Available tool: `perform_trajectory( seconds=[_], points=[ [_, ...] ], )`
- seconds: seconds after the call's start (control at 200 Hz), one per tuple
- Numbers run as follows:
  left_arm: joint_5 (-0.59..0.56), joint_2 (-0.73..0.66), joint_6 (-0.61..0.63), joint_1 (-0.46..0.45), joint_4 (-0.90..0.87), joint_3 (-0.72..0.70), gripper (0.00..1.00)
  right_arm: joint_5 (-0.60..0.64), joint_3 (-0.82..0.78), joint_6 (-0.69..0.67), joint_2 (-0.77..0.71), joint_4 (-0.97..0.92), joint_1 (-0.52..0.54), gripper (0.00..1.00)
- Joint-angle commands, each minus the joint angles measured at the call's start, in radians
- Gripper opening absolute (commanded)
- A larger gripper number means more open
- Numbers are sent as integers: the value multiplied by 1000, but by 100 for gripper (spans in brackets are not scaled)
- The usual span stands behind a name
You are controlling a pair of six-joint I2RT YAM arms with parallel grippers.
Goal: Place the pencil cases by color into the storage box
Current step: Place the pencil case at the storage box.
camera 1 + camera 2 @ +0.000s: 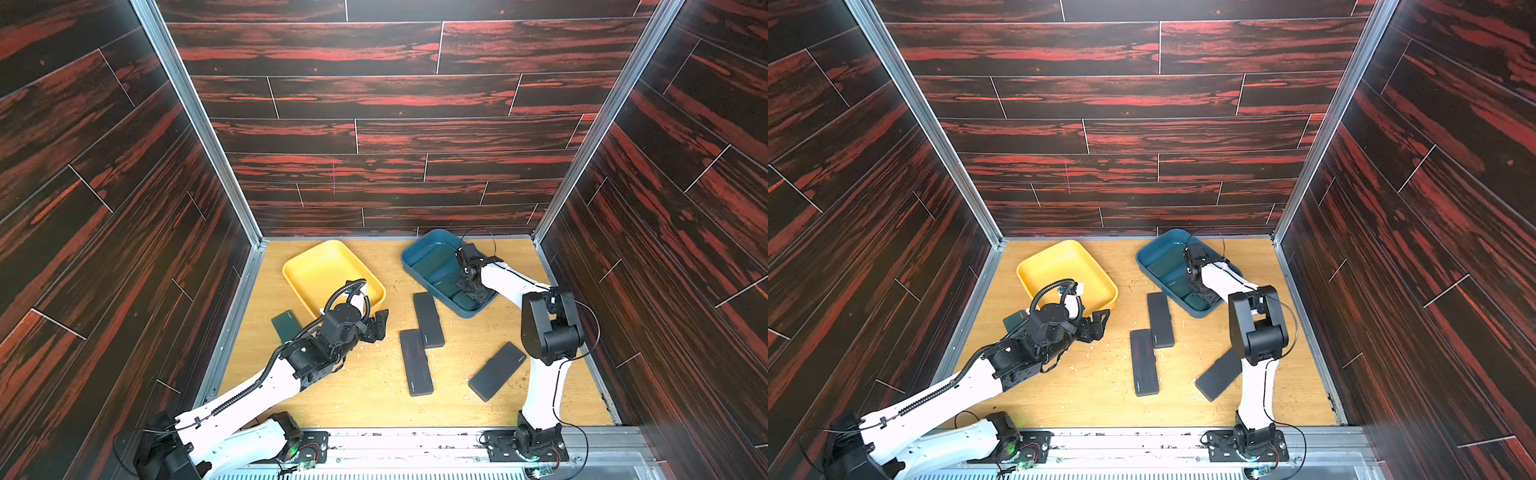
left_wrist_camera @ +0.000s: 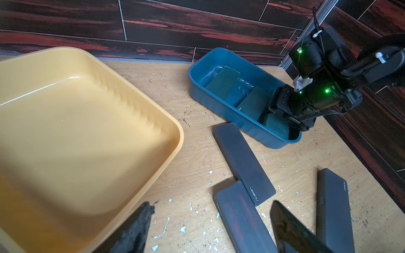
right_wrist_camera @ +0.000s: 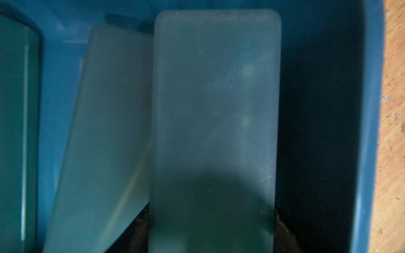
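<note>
Three green cases (image 2: 223, 85) are already in the blue box (image 1: 409, 266), and the right claw (image 1: 477, 296) is closed on one green case (image 3: 214, 109) down in there. The yellow box (image 1: 328, 270) has nothing in it. Three black cases (image 1: 415, 361) and the last green case (image 1: 286, 326) lie on the table (image 1: 365, 395), near the left claw (image 1: 378, 325), which is open and holds nothing.

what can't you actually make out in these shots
- Loose green pencil case: partly under the left arm, both top views.
- Black pencil case: one end behind the right arm, in a top view.
- Right claw tips: mostly behind the held green pencil case, right wrist view.
- Blue tray contents: claw covers part in both top views; right wrist view blurred and cropped, so count unsure.
</note>
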Motion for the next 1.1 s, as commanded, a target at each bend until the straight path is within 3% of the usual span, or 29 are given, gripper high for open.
perform_trajectory(
  seconds=[0.0, 0.185, 0.486, 0.701, 0.822, 1.097],
  points=[
    [-26, -27, -5, 5, -19, 7, 85, -1, 39, -2, 66, -32, -10, 60],
    [-49, -17, -5, 5, -50, 33, 85, -40, 65, -42, 100, -11, -23, 65],
    [-93, -23, -43, 4, -115, 91, 86, -64, 39, -127, 83, 58, -25, 88],
    [-202, -18, -83, 5, -228, 163, 88, -70, -2, -223, -1, 143, -26, 98],
    [-288, 23, -115, 12, -351, 228, 88, -75, -71, -272, -79, 223, -27, 99],
    [-330, 56, -212, 212, -611, 299, 89, -145, -221, -441, -274, 450, 28, 99]
  ],
)
